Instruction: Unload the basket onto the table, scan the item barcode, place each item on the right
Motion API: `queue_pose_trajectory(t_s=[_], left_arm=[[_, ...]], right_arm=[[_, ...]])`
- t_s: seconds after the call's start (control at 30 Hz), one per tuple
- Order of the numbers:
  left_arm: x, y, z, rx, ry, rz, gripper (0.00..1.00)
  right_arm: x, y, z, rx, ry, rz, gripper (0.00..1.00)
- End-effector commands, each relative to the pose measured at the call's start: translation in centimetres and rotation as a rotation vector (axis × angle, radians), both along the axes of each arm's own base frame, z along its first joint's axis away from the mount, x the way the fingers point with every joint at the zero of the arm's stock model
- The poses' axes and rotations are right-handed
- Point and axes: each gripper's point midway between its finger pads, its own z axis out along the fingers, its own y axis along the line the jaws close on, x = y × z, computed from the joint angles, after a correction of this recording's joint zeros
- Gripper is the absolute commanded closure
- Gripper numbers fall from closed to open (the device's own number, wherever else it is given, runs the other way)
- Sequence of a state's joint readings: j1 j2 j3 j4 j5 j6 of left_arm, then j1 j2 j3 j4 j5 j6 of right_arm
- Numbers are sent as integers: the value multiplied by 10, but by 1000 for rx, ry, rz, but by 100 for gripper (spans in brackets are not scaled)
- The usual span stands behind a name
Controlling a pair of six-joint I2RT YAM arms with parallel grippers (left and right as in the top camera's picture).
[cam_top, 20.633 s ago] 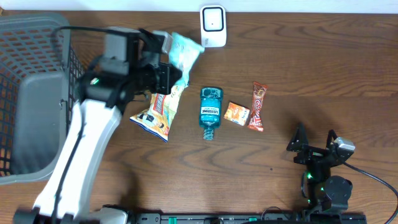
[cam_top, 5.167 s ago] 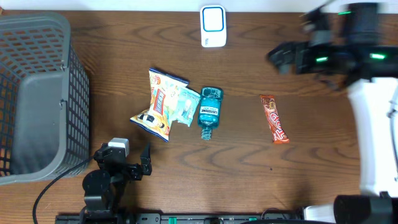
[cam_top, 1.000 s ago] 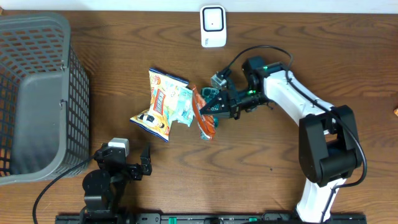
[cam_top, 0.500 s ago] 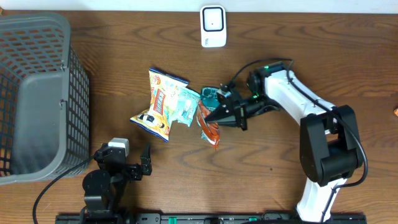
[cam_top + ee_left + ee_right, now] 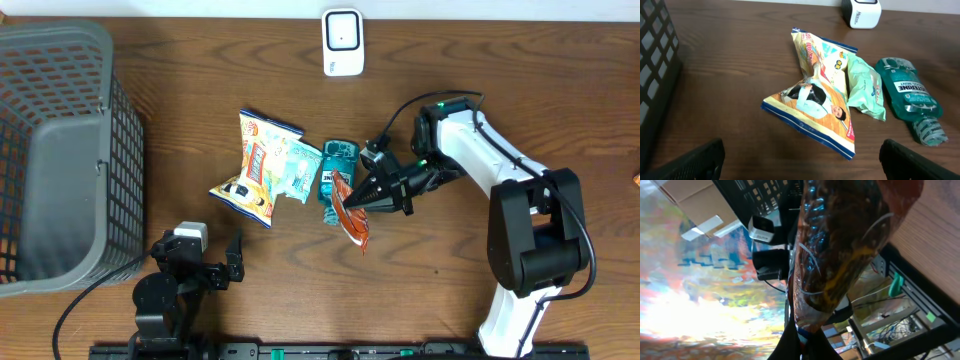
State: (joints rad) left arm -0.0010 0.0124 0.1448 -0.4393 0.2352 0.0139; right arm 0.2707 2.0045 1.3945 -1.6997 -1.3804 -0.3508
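Snack bar (image 5: 352,218) pinched shut in right gripper (image 5: 367,196), beside bottle (image 5: 336,170); left gripper (image 5: 203,268) wide, empty.
Best carried far, to scanner (image 5: 342,42), barcode side turned to it.

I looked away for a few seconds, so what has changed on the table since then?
The right gripper picked up the red snack bar that lay on the right, carried it to the mouthwash bottle, and lately drew it toward the near edge. Chip bag, scanner, basket and open left gripper stayed put.
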Motion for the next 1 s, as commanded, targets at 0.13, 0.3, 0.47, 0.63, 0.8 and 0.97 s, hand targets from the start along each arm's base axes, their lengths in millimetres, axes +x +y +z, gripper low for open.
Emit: queue_pose_trajectory(t_s=[0.13,0.3,0.47,0.63,0.8,0.97], left_arm=[[-2,-1,-10,-10,32,-1,1],[-2,-1,-10,-10,32,-1,2],[-2,-1,-10,-10,32,-1,2],[-2,-1,-10,-11,32,-1,1],[-2,-1,-10,-10,32,-1,1],[-2,-1,-10,-10,32,-1,1]], right_arm=[[-1,-11,-10,-32,-118,56,99],[-6,-41,-18,-183,-167,122,99],[-1,-77,-1,-290,-309,68,99],[37,-92,7,-426,-493,-94,99],[125,-119,-10,-852,-589,-447,99],[183,-91,-3,-808,-695,-626,99]])
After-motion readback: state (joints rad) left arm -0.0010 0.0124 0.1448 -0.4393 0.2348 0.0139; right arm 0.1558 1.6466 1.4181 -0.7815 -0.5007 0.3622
